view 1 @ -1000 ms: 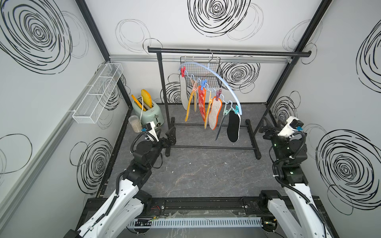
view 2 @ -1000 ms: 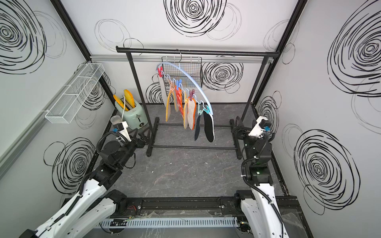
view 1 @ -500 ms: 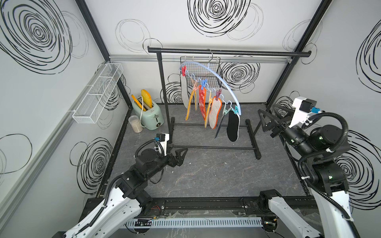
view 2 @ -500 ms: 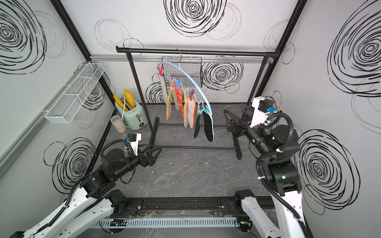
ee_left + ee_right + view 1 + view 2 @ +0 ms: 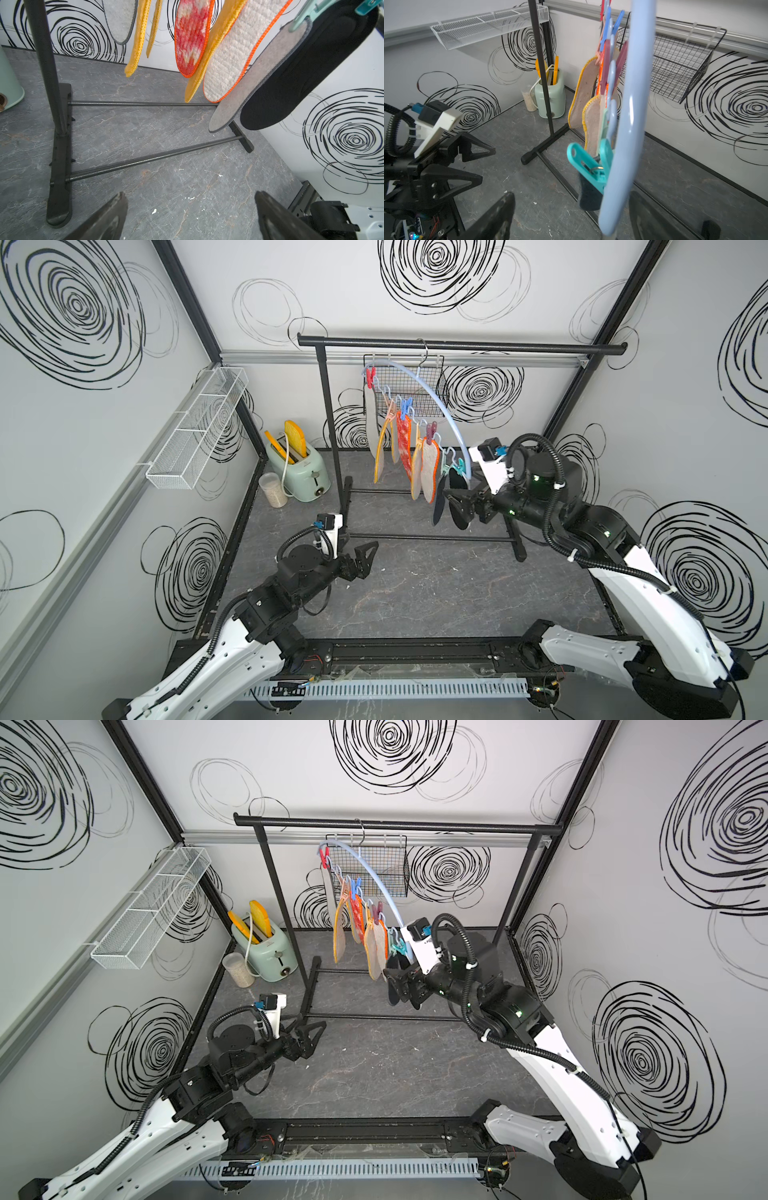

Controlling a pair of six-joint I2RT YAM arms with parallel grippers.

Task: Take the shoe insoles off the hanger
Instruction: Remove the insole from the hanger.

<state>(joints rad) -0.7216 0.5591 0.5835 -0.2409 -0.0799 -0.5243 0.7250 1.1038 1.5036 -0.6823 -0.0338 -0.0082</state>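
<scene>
The right gripper (image 5: pixel 457 506), jaws wide and seemingly straddling the black insole (image 5: pixel 291 87) at the hanger's (image 5: pixel 439 394) 4 o'clock end, should pinch below the teal peg (image 5: pixel 588 164) and pull straight down, while the left gripper (image 5: pixel 365 559) hangs wide-spread at 8 o'clock.

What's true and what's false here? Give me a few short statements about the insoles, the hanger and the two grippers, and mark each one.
1. The left gripper is clamped on an insole. False: it is open and empty, low over the floor.
2. The black insole hangs at the end of the pale blue hanger beside the right gripper. True.
3. The hanger hooks onto the white wire shelf. False: its hook is over the black garment rail.
4. The mint-green toaster has yellow slabs standing in its slots. True.
</scene>
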